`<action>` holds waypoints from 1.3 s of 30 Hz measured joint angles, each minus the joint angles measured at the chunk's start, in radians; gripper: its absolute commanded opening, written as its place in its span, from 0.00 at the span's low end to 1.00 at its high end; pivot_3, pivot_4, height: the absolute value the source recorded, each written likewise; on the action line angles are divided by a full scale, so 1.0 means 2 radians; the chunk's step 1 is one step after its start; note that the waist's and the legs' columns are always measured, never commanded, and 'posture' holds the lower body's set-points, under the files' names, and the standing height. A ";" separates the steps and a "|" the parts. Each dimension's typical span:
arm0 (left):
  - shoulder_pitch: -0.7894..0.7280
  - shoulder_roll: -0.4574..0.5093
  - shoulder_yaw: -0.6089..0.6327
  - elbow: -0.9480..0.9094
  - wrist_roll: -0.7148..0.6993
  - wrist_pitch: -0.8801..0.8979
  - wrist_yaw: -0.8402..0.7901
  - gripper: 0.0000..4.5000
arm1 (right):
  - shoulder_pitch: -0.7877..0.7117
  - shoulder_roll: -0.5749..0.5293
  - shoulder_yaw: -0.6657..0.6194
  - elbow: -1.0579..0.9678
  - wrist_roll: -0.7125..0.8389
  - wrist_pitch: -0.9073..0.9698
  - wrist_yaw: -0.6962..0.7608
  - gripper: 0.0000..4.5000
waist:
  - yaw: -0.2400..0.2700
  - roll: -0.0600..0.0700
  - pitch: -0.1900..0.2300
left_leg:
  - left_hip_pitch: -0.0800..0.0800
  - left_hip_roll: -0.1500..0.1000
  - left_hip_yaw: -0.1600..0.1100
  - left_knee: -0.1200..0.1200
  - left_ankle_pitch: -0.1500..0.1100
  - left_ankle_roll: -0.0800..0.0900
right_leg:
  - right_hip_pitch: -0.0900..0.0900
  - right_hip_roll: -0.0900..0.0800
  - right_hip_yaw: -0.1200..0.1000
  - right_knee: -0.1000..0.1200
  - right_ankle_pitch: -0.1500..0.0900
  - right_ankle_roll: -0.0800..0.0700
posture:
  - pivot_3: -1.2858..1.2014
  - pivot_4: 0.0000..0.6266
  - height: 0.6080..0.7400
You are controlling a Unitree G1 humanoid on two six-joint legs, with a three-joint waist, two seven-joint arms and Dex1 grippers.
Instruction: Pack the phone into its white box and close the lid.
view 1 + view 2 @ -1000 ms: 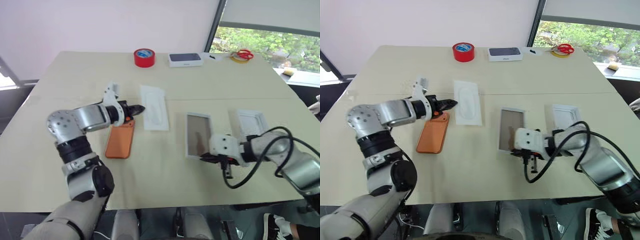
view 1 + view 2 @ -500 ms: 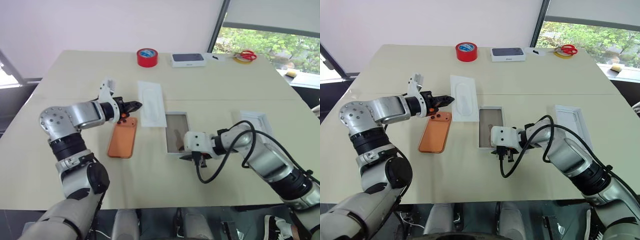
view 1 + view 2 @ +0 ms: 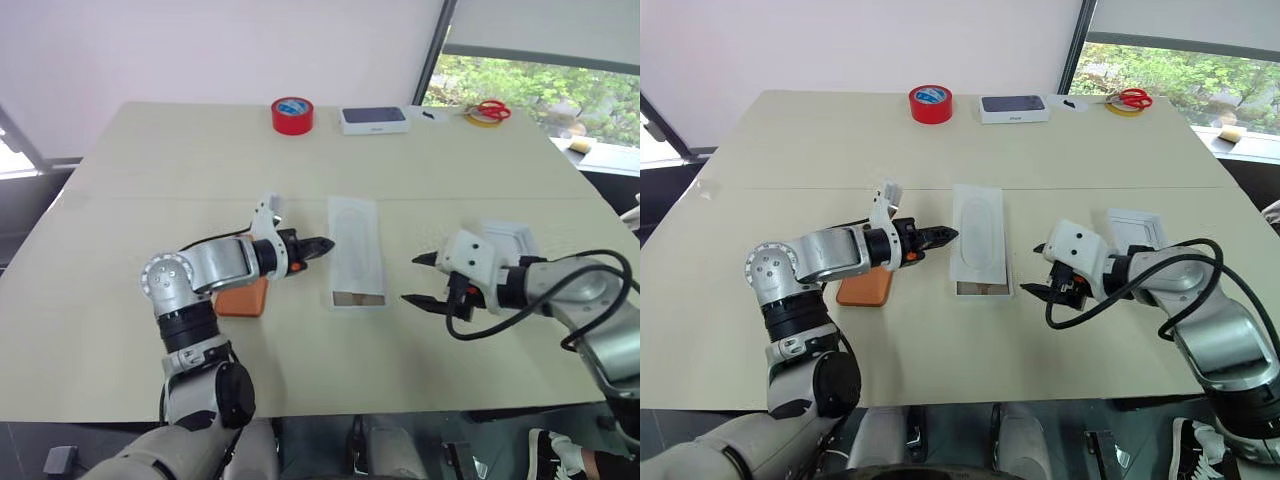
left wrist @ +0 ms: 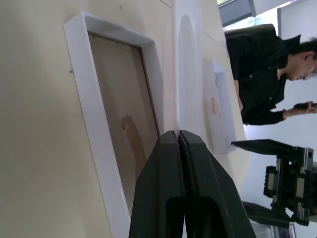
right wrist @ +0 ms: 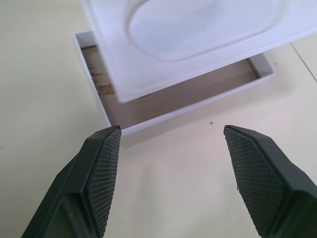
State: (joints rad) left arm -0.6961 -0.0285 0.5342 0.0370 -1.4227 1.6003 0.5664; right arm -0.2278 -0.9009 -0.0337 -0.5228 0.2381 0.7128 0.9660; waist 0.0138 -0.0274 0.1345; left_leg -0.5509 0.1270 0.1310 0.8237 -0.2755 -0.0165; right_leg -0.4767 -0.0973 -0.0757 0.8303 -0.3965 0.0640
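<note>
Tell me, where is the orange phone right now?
The phone lies flat on the table on the robot's left side, partly hidden under the left arm, left of the white box with the insert across it.

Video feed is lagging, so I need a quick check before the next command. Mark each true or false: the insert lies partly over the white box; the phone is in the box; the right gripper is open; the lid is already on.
1. The white insert lies partly over the white box: true.
2. The phone is in the box: false, it lies on the table beside it.
3. The right gripper is open: true.
4. The lid is on: false, it lies apart.
</note>
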 measured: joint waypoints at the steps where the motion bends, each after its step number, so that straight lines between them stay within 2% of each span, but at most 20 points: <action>1: 0.007 0.001 -0.009 0.000 -0.011 -0.003 0.010 0.00 | 0.001 0.000 -0.004 0.000 0.001 0.000 -0.003 0.77 | 0.000 0.000 0.000 | 0.000 0.000 0.000 0.000 0.000 0.000 | 0.000 0.000 0.000 0.000 0.000 0.000 | 0.52 0.24 0.22; 5: 0.019 0.023 -0.048 0.000 -0.060 -0.031 0.042 0.00 | -0.002 0.000 -0.007 0.000 0.002 -0.001 -0.014 0.77 | 0.001 0.000 0.000 | 0.000 0.000 0.000 0.000 0.000 0.001 | 0.000 0.000 0.000 0.000 0.000 0.000 | 0.52 0.24 0.22; 8: 0.029 0.049 -0.084 0.000 -0.102 -0.059 0.053 0.21 | -0.004 0.000 -0.006 0.000 0.002 -0.002 -0.021 0.78 | 0.001 0.000 0.000 | 0.000 0.000 0.000 0.000 -0.001 0.001 | 0.000 0.000 0.000 0.000 0.000 0.000 | 0.52 0.24 0.22; 9: 0.034 0.057 -0.094 0.000 -0.110 -0.065 0.055 0.30 | -0.005 0.000 -0.006 0.000 0.002 -0.002 -0.023 0.78 | 0.001 0.000 0.000 | 0.000 0.000 0.000 0.000 -0.001 0.001 | 0.000 0.000 0.000 0.000 0.000 0.000 | 0.52 0.24 0.22; 16: 0.051 0.135 -0.155 -0.001 -0.182 -0.130 0.046 0.30 | -0.009 0.003 0.000 0.003 0.001 -0.002 -0.043 0.78 | 0.001 0.000 0.000 | 0.000 0.000 0.000 0.000 -0.001 0.001 | 0.000 0.000 0.000 0.000 0.000 0.000 | 0.52 0.24 0.22; 19: 0.050 0.160 -0.169 -0.001 -0.183 -0.151 0.029 0.32 | -0.014 0.009 0.014 0.008 0.001 -0.003 -0.050 0.60 | 0.001 0.000 0.000 | 0.000 0.000 0.000 0.000 -0.001 0.001 | 0.000 -0.001 0.000 0.000 0.000 0.000 | 0.52 0.24 0.22; 23: 0.042 0.205 -0.181 -0.031 -0.119 -0.173 -0.044 0.32 | -0.039 0.030 0.036 0.020 -0.006 -0.001 -0.070 0.15 | 0.001 0.000 0.000 | 0.000 -0.001 0.000 0.000 -0.001 0.001 | 0.000 0.000 0.000 0.000 0.000 0.000 | 0.52 0.24 0.22; 24: 0.046 0.236 -0.202 -0.056 -0.067 -0.192 -0.090 0.32 | -0.053 0.041 0.050 0.028 -0.014 0.001 -0.080 0.01 | 0.000 0.000 0.000 | 0.000 -0.001 0.000 0.000 -0.001 0.001 | -0.001 0.000 0.000 0.000 0.000 0.000 | 0.52 0.24 0.22; 28: 0.064 0.337 -0.285 -0.132 0.122 -0.273 -0.276 0.32 | -0.095 0.090 0.101 0.061 -0.048 0.014 -0.125 0.01 | -0.001 0.001 0.001 | -0.001 0.000 0.001 -0.001 -0.001 -0.002 | -0.002 0.000 0.000 0.000 0.000 0.000 | 0.52 0.24 0.22; 31: 0.098 0.380 -0.339 -0.161 0.215 -0.332 -0.393 0.32 | -0.126 0.131 0.136 0.093 -0.074 0.021 -0.158 0.01 | -0.001 0.002 0.001 | -0.002 0.000 0.001 -0.001 -0.001 -0.002 | -0.003 -0.001 0.000 0.000 0.000 -0.001 | 0.52 0.24 0.22; 34: 0.133 0.418 -0.362 -0.174 0.282 -0.387 -0.499 0.32 | -0.146 0.162 0.170 0.133 -0.104 0.019 -0.184 0.01 | -0.001 0.002 0.001 | -0.005 0.000 0.001 0.000 -0.001 -0.003 | -0.006 -0.001 0.000 0.000 0.000 -0.001 | 0.52 0.24 0.22; 39: 0.160 0.438 -0.361 -0.177 0.338 -0.435 -0.597 0.32 | -0.183 0.212 0.194 0.213 -0.140 0.018 -0.222 0.01 | -0.001 0.002 0.001 | -0.007 0.000 0.002 0.000 0.001 -0.002 | -0.008 -0.001 0.000 0.000 0.000 -0.001 | 0.52 0.24 0.22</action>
State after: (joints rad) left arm -0.3771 0.8469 -0.1874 -0.3160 -0.7459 0.7303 -0.6271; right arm -0.5931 -0.4763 0.3547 -0.0969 -0.0414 0.7479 0.5230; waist 0.0110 -0.0228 0.1365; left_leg -0.5652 0.1265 0.1347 0.8237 -0.2742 -0.0197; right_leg -0.4936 -0.0986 -0.0762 0.8300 -0.3961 0.0621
